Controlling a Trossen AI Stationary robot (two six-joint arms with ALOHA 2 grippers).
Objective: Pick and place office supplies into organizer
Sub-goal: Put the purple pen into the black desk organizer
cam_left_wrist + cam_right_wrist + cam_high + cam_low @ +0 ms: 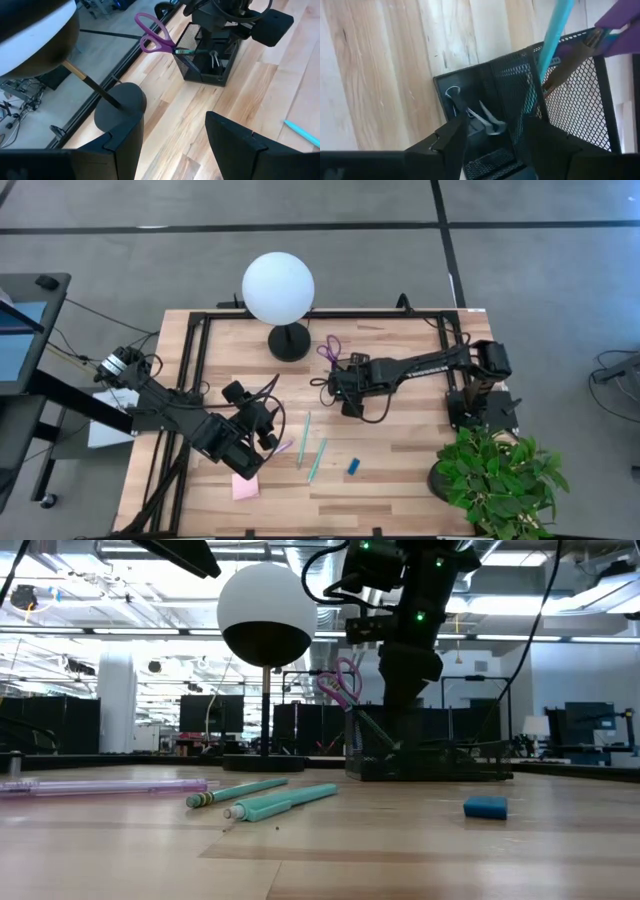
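The black mesh organizer [192, 50] stands to the right of the lamp base. Purple-handled scissors [152, 35] and a teal pen [552, 45] stick up out of its tall compartment, and black clips [482, 120] lie in a low one. My right gripper [492, 145] hangs open just above the clips, pointing steeply down. Two teal pens [305, 438] [318, 460], a purple pen [100, 785], a blue eraser [353, 467] and a pink sticky pad [245, 486] lie flat on the table. My left gripper [175, 145] is open in the air over the table's near left, beside the pens.
A white globe lamp [278, 288] on a round black base [289, 342] stands at the far middle, close to the organizer. A green plant [500, 475] fills the near right corner. A black frame [200, 330] runs along the table's left and far edges.
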